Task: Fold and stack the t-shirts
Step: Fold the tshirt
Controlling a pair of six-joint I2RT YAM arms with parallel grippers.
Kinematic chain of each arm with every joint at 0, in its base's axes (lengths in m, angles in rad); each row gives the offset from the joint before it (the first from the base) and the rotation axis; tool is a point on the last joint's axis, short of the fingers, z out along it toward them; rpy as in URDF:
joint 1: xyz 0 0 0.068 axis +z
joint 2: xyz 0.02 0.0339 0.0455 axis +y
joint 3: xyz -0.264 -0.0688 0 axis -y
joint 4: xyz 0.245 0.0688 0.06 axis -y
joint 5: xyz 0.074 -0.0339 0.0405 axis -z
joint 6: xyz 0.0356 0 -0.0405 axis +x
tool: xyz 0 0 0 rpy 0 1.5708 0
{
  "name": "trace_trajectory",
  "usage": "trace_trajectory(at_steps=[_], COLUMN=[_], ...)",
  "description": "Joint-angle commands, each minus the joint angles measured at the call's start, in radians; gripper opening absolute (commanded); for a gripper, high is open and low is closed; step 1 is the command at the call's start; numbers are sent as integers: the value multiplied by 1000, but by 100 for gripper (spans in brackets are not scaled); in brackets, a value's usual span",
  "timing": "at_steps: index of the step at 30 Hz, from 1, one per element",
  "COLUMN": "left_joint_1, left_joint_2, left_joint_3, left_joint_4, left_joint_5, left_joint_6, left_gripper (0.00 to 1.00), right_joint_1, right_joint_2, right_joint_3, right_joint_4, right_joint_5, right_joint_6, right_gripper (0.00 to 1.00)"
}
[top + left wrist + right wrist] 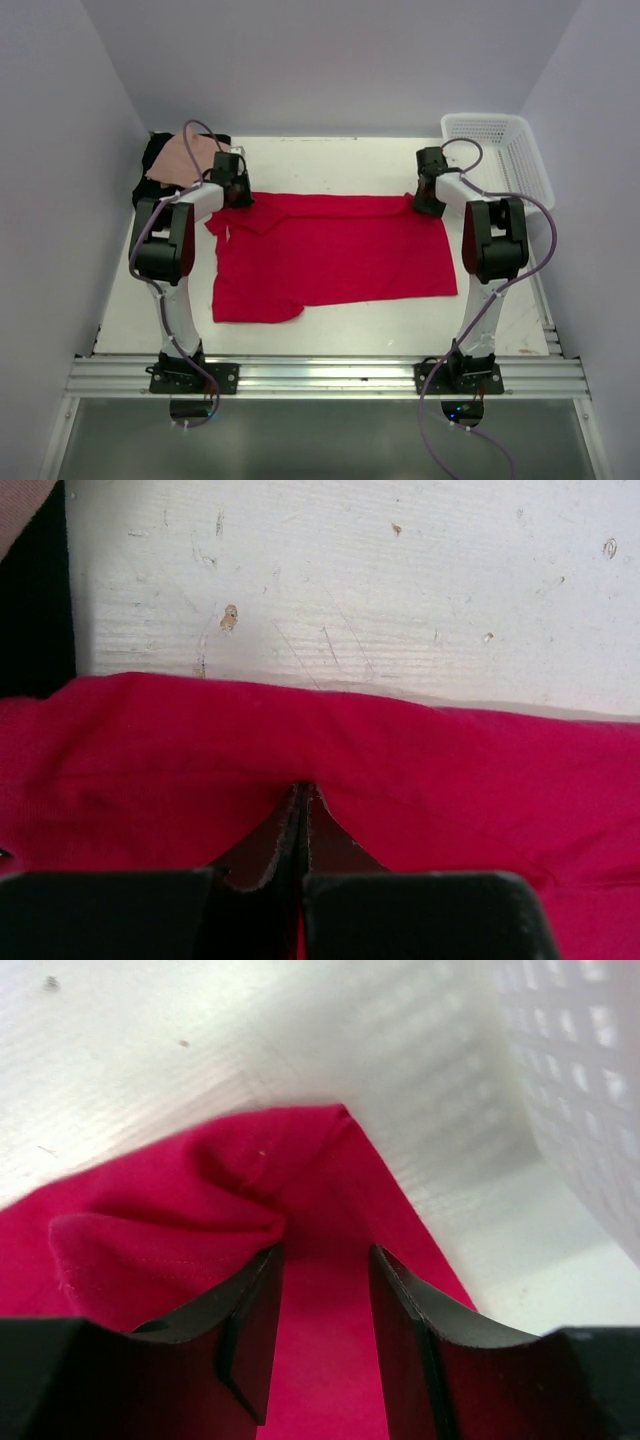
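Observation:
A bright red t-shirt (pixel 330 260) lies spread flat across the middle of the table, a sleeve folded over at its far left. My left gripper (pixel 238 195) is at the shirt's far left edge. In the left wrist view its jaws (pixel 302 792) are pressed together, pinching a fold of the red cloth (pixel 450 780). My right gripper (pixel 428 205) hovers over the far right corner. There its fingers (pixel 325 1260) stand apart over the red cloth (pixel 180 1220) and hold nothing. A salmon-pink t-shirt (pixel 185 160) lies on a black one (pixel 152 160) at the back left.
A white lattice basket (pixel 505 150) stands at the back right corner, close to my right gripper, and its wall (pixel 590 1080) shows in the right wrist view. The black shirt (pixel 30 600) borders the left wrist view. White walls enclose the table on three sides.

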Motion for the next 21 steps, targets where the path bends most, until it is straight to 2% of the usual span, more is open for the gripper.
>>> trace_trajectory(at_steps=[1,7,13,21], left_joint_1=[-6,-15,-25,-42], left_joint_2=[21,18,21,24], left_joint_3=[16,15,8,8], left_joint_4=[-33,-38,-42,-42], left_joint_5=[-54,-74,-83,-94], left_joint_6=[14,28,31,39], left_gripper=[0,0,0,0], right_joint_1=[-5,-8,-34,-41], right_joint_2=[30,-45,-17,-31], right_joint_3=[45,-24,2,22], right_joint_4=[57,148,177,209], right_joint_5=[-96,-201,-326,-363], right_joint_6=[4,-2,5,-5], right_gripper=[43,41,41,40])
